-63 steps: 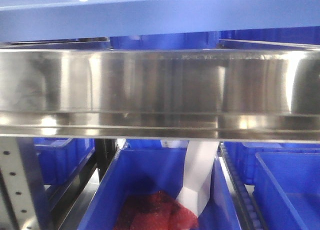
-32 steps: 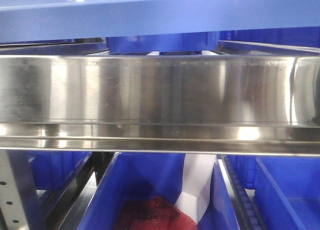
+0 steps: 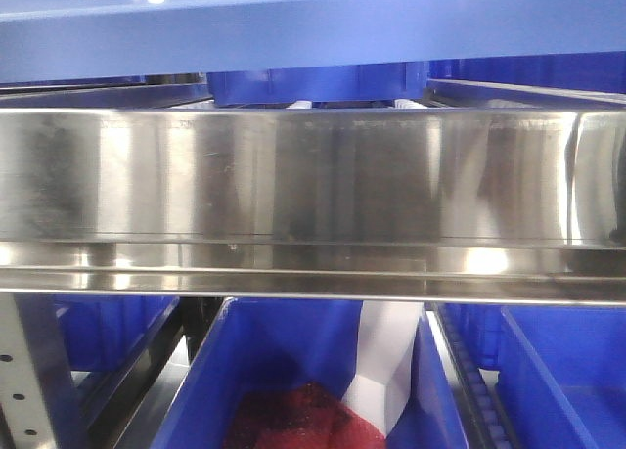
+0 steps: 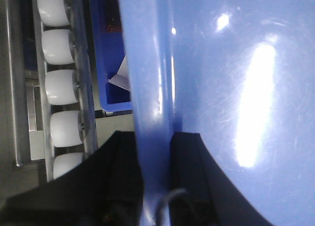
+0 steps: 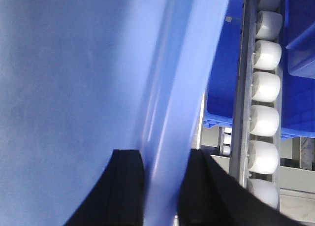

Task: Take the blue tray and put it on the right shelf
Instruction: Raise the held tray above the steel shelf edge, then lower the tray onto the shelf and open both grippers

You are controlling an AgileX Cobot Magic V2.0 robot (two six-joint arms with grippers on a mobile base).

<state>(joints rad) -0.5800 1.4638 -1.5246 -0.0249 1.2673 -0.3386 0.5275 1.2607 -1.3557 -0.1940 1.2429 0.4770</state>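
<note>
The blue tray spans the top of the front view, a little above the right shelf and its shiny steel front rail. In the left wrist view my left gripper is shut on the tray, one black finger on each side of its left wall. In the right wrist view my right gripper is shut on the tray, its black fingers either side of the right rim. Only a black fingertip of my left gripper shows in the front view, at the top left.
White roller tracks run along the shelf beside each tray edge. Deep darker blue bins sit further back on the rollers. Below the rail, a lower bin holds red mesh and white paper. A grey perforated upright stands at the lower left.
Over the first half second the steel rail dropped lower in the front view, uncovering roller ends and a bin behind it. Since then nothing has visibly moved.
</note>
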